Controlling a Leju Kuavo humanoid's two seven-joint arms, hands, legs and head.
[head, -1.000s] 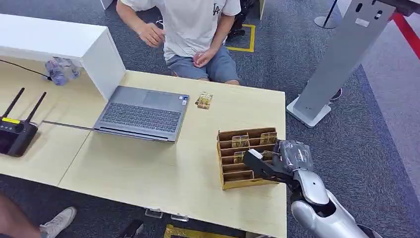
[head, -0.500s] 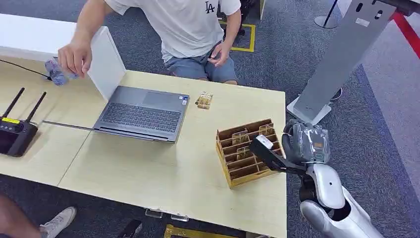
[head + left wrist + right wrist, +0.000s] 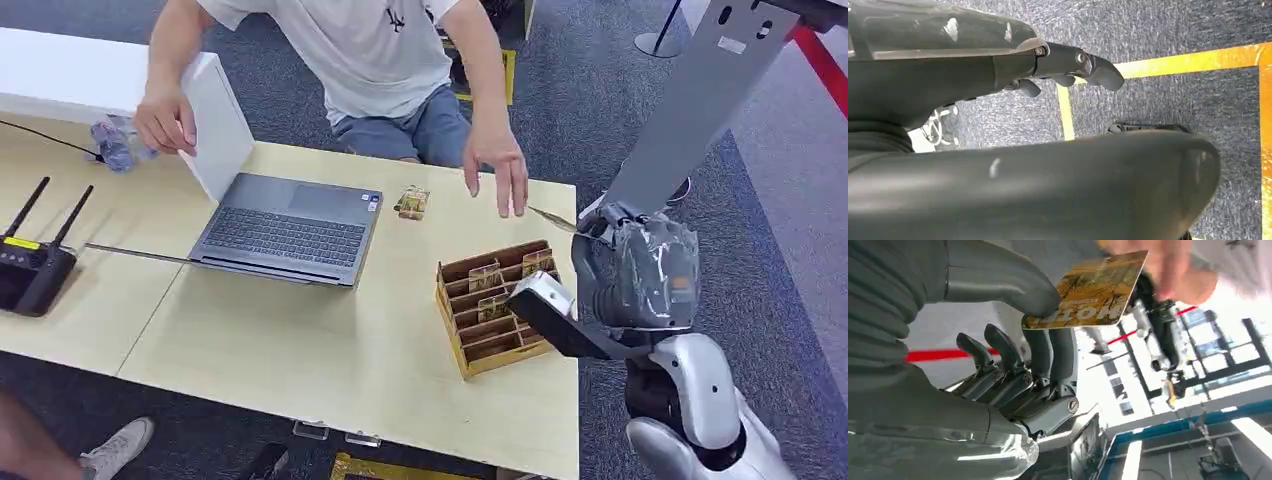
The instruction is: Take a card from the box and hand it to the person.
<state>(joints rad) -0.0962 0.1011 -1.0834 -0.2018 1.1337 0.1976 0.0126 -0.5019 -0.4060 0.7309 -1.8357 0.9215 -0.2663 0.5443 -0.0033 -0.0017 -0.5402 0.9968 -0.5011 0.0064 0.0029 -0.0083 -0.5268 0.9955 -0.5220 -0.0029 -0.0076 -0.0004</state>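
Observation:
A wooden slotted box [image 3: 492,307] with several cards stands near the table's right edge. My right hand [image 3: 636,272] is raised above and to the right of it. It pinches a golden-brown card [image 3: 1092,289] between thumb and fingers; in the head view the card [image 3: 553,217] shows edge-on, sticking out toward the person. The person's hand [image 3: 499,167] reaches over the table's far edge, just short of the card, and appears blurred beside it as a hand [image 3: 1168,267] in the right wrist view. My left hand [image 3: 1068,65] hangs over the carpet, fingers apart, holding nothing.
An open grey laptop [image 3: 285,230] lies mid-table, with a small stack of cards [image 3: 413,203] beside it. The person's other hand [image 3: 163,120] rests on a white shelf unit [image 3: 110,75]. A black device with antennas [image 3: 33,272] sits far left. A grey stand [image 3: 690,110] rises at the right.
My right hand lifted from the box with a card and rose toward the person. The person's hand reached across the table edge toward it. The box turned slightly.

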